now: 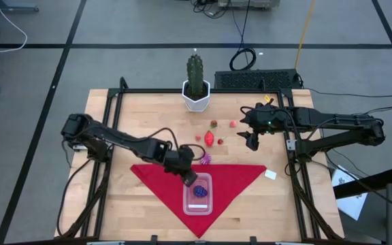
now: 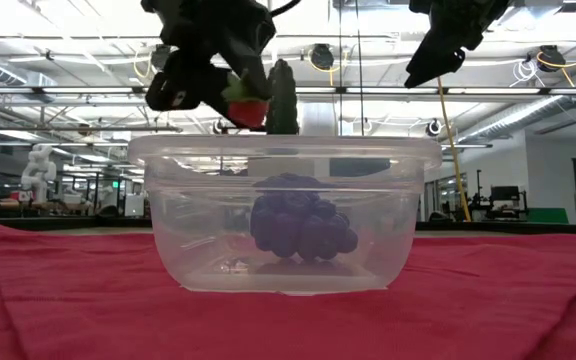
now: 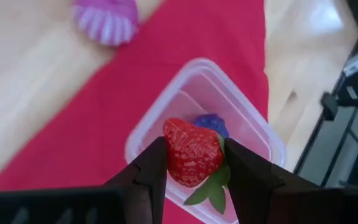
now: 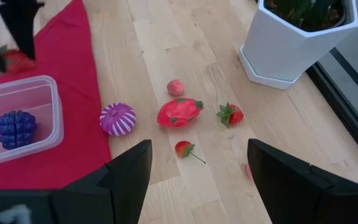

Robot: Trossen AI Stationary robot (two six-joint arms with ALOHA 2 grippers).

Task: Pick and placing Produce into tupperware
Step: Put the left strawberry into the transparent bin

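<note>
The clear tupperware [image 1: 198, 202] stands on a red cloth [image 1: 240, 177] near the table's front, with a dark purple berry [image 3: 211, 121] inside it. My left gripper [image 1: 190, 180] hangs over the tupperware's far rim, shut on a red strawberry [image 3: 192, 152]. More produce lies on the wood behind the cloth: a purple-white striped piece [image 4: 118, 118], a pink-red fruit [image 4: 179, 112], two strawberries [image 4: 230, 114] [image 4: 184, 148] and a small pink piece [image 4: 175, 87]. My right gripper [image 4: 197, 180] stands open, raised over the table's right side, with nothing between its fingers. My left gripper pinches the strawberry by its two opposite sides [image 3: 169, 155] between its two fingers. The fingers slant down from the table's left. The strawberry hangs clear above the tupperware's rim [image 2: 248, 108], its green leaves [image 3: 210, 190] toward the wrist.
A green cactus [image 1: 194, 71] in a white pot [image 1: 196, 99] stands at the table's far edge. A small white tag [image 1: 270, 174] lies right of the cloth. A dark keyboard [image 1: 257, 80] sits beyond the far right corner. Bare wood lies at the left.
</note>
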